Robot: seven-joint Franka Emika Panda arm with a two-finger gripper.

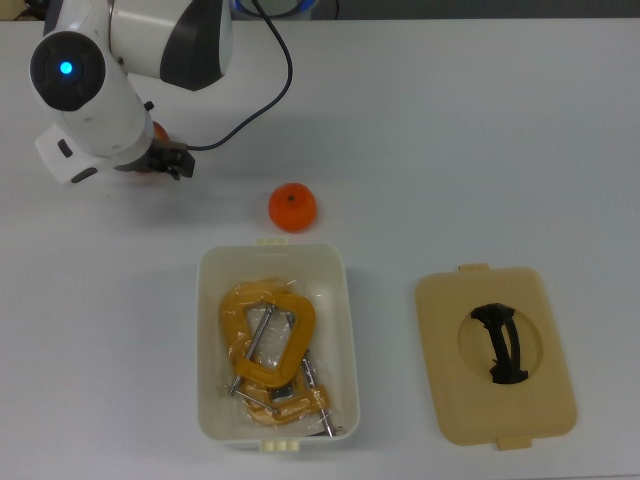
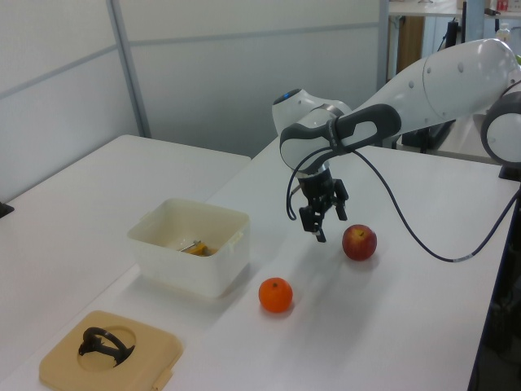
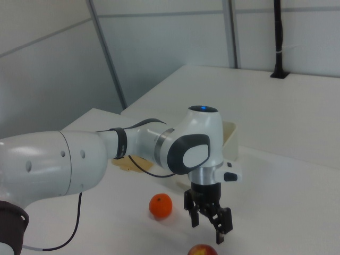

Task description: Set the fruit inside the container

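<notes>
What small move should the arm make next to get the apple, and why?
Probably shift the gripper sideways over the apple, then lower it. In the left view the open jaws hang above the table just to the left view's left of the apple, not around it, while the container holds only yellow clamps.
</notes>
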